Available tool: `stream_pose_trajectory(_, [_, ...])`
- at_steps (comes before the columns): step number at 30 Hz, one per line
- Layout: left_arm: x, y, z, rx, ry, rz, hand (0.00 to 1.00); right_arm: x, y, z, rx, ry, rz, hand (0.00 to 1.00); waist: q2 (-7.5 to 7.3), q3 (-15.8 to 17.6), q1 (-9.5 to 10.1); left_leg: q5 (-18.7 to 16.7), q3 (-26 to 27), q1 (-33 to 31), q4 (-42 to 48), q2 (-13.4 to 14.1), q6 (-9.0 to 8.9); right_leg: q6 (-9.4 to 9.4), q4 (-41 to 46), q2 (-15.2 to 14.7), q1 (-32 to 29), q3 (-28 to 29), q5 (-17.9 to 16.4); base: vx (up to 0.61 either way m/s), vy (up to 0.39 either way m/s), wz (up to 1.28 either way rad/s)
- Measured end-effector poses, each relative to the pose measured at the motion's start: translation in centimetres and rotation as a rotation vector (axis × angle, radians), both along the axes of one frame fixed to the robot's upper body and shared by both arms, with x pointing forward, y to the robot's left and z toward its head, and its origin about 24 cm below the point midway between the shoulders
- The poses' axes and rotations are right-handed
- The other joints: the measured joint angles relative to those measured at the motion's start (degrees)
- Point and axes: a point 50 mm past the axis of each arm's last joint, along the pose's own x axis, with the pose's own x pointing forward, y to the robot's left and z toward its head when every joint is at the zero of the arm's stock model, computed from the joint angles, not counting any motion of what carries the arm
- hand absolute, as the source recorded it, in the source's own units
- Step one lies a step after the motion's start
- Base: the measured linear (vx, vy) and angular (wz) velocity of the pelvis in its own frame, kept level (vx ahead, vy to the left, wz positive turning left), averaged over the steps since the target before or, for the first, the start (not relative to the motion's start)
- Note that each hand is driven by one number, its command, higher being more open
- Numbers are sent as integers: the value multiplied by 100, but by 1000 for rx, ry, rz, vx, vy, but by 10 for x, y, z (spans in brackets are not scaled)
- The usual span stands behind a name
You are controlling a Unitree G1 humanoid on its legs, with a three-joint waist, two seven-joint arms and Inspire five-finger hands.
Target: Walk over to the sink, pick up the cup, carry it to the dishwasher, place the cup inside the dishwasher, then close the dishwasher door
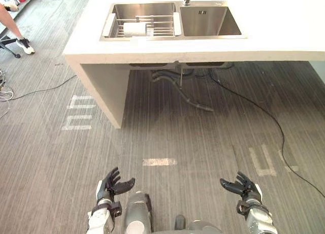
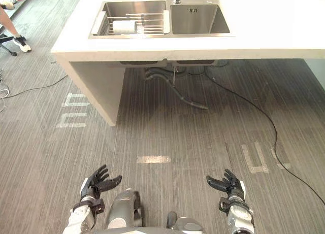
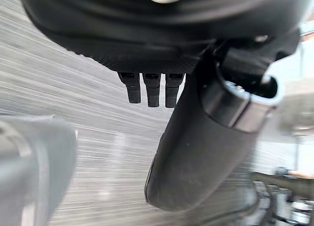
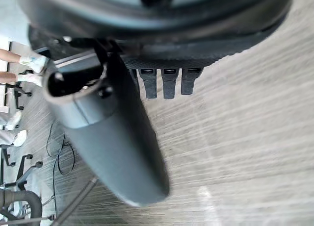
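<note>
Left hand [image 1: 112, 183] hangs low over the floor [image 1: 177, 137], fingers loose and spread, nothing in it. Right hand [image 1: 244, 187] is the same on the other side, relaxed and empty. The cup [image 1: 136, 29], white, lies on its side in the wire rack [image 1: 163, 26] in the left basin of the sink [image 1: 223, 21]. The sink is set in the white bench [image 1: 152, 48], well ahead of both hands. A person's leg [image 1: 12, 27] shows at far left.

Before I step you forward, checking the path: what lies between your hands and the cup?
In the left eye view: floor with a white tape mark, then the counter's edge and sink rim.
</note>
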Motion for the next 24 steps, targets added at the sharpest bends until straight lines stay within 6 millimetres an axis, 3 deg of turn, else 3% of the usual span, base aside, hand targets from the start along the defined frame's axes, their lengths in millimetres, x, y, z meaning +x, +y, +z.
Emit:
stream_pose_trajectory(1, [2,-4,7,-1,-41,-2,90,-5,-3,-1,-4,9,-21,90,132,-67,76,335,-144,-15,-807,-72,-2,85,-80,30,98,89,-117,528,213,-52])
stream_pose_trajectory(2, [7,-4,20,14,-102,3,90,-12,-1,-5,3,34,-30,90,121,-128,202,1138,-225,-37,-719,-203,267,215,-67,-73,260,259,-351,528,213,-52])
stream_pose_trajectory(3, [9,-2,27,25,-134,6,90,-14,2,-7,10,40,-25,90,79,-188,230,1222,-201,-68,-630,-269,397,276,34,-194,239,287,-500,669,255,-38])
stream_pose_trajectory(4, [15,-3,43,38,-211,4,90,-20,4,-10,16,56,-25,90,-60,-209,236,1136,-129,-167,-320,-425,522,393,469,-423,121,321,-746,466,146,-4])
stream_pose_trajectory(5, [20,-6,51,39,-248,-7,90,-23,4,-10,16,63,-30,90,-72,-210,248,990,-95,-169,-171,-469,584,440,835,-507,15,343,-780,697,228,-14])
stream_pose_trajectory(6, [24,-10,65,48,-311,-25,90,-27,6,-13,24,79,-31,90,-81,-208,325,703,-3,40,-92,-502,642,488,2076,-604,-430,474,-766,570,201,-22])
stream_pose_trajectory(7, [24,-9,81,67,-376,-30,90,-28,11,-14,34,83,-22,90,-147,-203,271,469,31,355,-9,-592,681,942,3712,-797,-1028,554,-369,562,206,-16])
stream_pose_trajectory(8, [26,-8,90,78,-414,-34,90,-31,15,-16,39,87,-17,90,-199,-212,216,334,2,515,29,-674,725,1073,4484,-886,-1308,586,34,671,197,20])
stream_pose_trajectory(9, [30,-9,107,95,-483,-34,90,-36,21,-17,46,93,-3,90,-241,-234,149,89,-54,867,79,-764,776,1064,5758,-1046,-1786,649,182,569,129,23])
stream_pose_trajectory(10, [32,-8,124,111,-557,-10,90,-35,27,-17,50,91,29,90,-219,-241,98,-120,-65,1285,33,-748,831,928,6442,-1120,-2207,580,102,574,112,16])
stream_pose_trajectory(11, [31,-8,133,120,-595,-1,90,-35,31,-17,55,88,49,90,-198,-252,55,-207,-97,1502,-35,-718,835,824,6575,-1150,-2393,484,39,556,60,-3])
stream_pose_trajectory(12, [30,-7,149,139,-674,15,90,-31,39,-15,65,62,75,90,-167,-273,40,-359,-155,1869,-180,-635,817,619,6560,-1173,-2720,271,-90,641,24,0])
stream_pose_trajectory(13, [27,-7,166,152,-760,26,90,-27,45,-14,69,45,106,90,-148,-284,24,-542,-181,2163,-256,-507,739,553,6311,-1166,-3020,40,-216,624,-12,-3])
stream_pose_trajectory(16, [22,-3,187,182,-870,68,90,-24,51,-13,81,27,134,90,-90,-308,19,-871,-281,2651,-350,-260,561,542,5159,-1135,-3428,-415,-319,499,-105,9])
stream_pose_trajectory(17, [21,0,189,187,-892,106,90,-26,51,-13,82,33,133,90,-107,-383,-9,-955,-382,2842,-474,-182,472,587,4265,-1036,-3525,-436,-287,597,-207,51])
stream_pose_trajectory(18, [19,4,190,199,-897,148,90,-30,50,-14,81,44,131,90,-153,-451,-61,-1078,-516,2978,-547,-113,272,656,3313,-865,-3546,-288,-106,727,-275,78])
stream_pose_trajectory(19, [16,8,188,206,-883,194,90,-39,49,-18,79,78,129,90,-219,-506,-107,-1230,-679,3075,-489,-76,89,481,2868,-750,-3490,-88,586,612,-258,65])
stream_pose_trajectory(20, [16,7,182,185,-858,218,90,-43,44,-20,69,102,132,90,-51,-559,-87,-1266,-741,3120,-452,103,35,453,2936,-663,-3431,-236,518,595,-235,43])
stream_pose_trajectory(21, [13,5,175,160,-830,254,90,-46,40,-21,56,128,143,90,116,-658,-38,-1164,-801,3038,-257,304,-107,299,2883,-521,-3305,-385,357,469,-183,18])
stream_pose_trajectory(22, [13,3,174,148,-827,263,90,-46,38,-21,51,130,147,90,142,-669,-39,-1050,-813,2999,-104,343,-165,274,2838,-501,-3223,-441,282,564,-224,31])
stream_pose_trajectory(24, [14,-3,173,121,-823,243,90,-46,37,-19,40,122,163,90,143,-663,-76,-317,-814,2531,1191,442,-221,233,2358,-465,-2567,-578,192,555,-239,43])
